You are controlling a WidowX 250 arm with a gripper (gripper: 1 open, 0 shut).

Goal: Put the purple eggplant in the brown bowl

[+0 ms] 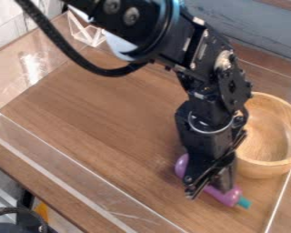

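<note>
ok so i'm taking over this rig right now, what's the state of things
Jaws: pointing down, closed across the middle of the purple eggplant.
Eggplant: lying on the wooden table, not yet lifted, just in front of the brown bowl and outside it.
Bowl: at the right edge of the picture, nothing visible inside it.
Done: reach and grasp.
Left: lift the eggplant, carry it over the bowl's rim, release it inside.
</note>
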